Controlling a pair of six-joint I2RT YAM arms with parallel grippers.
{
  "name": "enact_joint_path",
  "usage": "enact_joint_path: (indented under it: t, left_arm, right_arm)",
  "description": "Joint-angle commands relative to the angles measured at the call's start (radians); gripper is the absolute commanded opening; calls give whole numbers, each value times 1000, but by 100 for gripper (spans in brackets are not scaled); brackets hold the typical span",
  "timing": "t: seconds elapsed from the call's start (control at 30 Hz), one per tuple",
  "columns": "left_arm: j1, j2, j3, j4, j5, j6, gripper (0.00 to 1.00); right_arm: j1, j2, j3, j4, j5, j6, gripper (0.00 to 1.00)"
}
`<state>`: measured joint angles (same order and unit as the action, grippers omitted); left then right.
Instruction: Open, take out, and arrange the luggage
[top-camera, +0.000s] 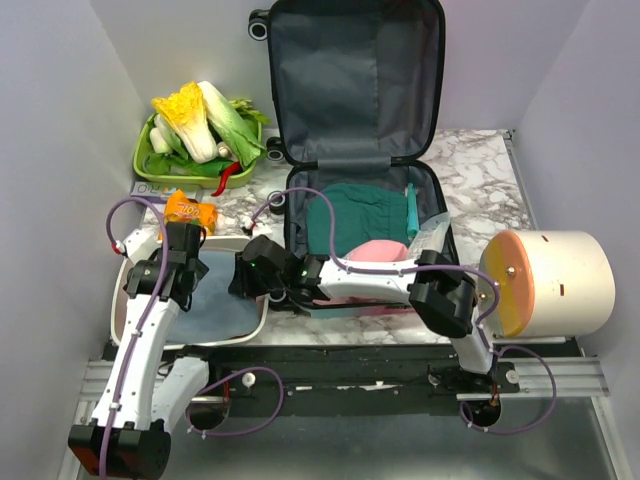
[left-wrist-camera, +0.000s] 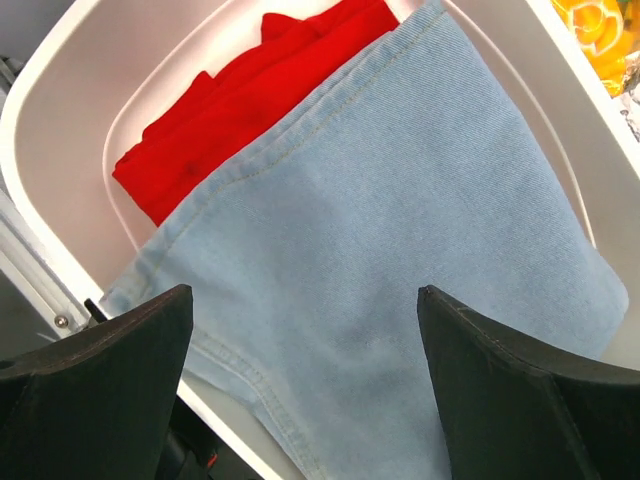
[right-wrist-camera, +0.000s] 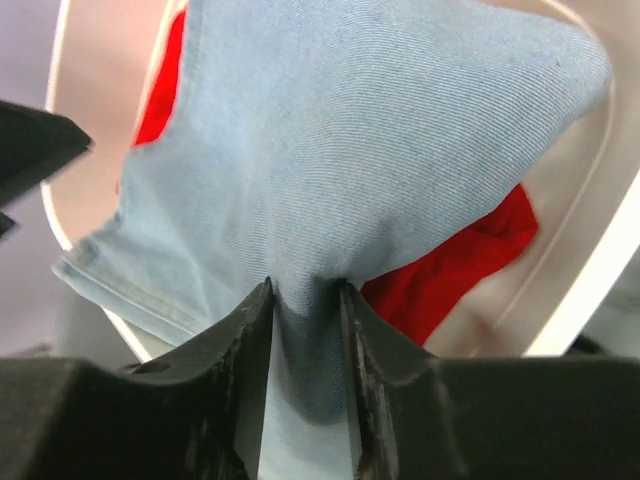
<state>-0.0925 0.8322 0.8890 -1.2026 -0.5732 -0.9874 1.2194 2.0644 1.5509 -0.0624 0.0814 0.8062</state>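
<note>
Right gripper pinching denim over basin; left gripper spread above it. Risk: thin pinch slips, or lifting drags red cloth beneath.

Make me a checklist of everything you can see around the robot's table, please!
Surface: marble table, mostly covered.
Job's things: luggage lies open with its lid raised at the back; a green garment and a pink item are inside. The denim lies over a red garment in the white basin.
Clutter: green tray of vegetables, orange snack packet, cream cylinder on its side.
Grippers: right gripper shut on the denim; left gripper open above it.
Cables: purple cables loop along both arms.
Surroundings: pale walls on three sides.
</note>
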Motion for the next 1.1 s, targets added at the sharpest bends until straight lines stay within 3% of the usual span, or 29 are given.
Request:
enact_joint_path:
  t: [0.0,0.23,0.37,0.47,0.5,0.57,0.67,0.93,1.07]
  left_arm:
    - [7,-16,57,-52,-27,-60,99]
    - [7,-2,51,-22,2,-74,99]
    - [7,13,-54,76,127,-114,99]
    - [11,-5,-122,94,112,-216,99]
    - [14,-22,-137,98,107,-230,99]
    - [23,-36,-175,109,113,-269,99]
    - [39,-50,-220,77,105,-336,99]
    - [83,7,-260,193,85,-229,99]
    - [146,90,-243,224,49,-205,99]
  right_arm:
    - [14,-43,-2,-31,79,-27,48]
    - [15,-101,20,-98,168,-169,57]
    - [14,-158,-8,-123,227,-234,72]
    - [15,-152,14,-62,129,-355,80]
    - [15,-136,23,-22,-29,-408,82]
    - [15,-75,70,9,-165,-505,84]
    - [11,-43,95,36,-187,-518,86]
    - [-17,22,-12,205,-353,-617,85]
    - [-17,39,-52,185,-376,-699,81]
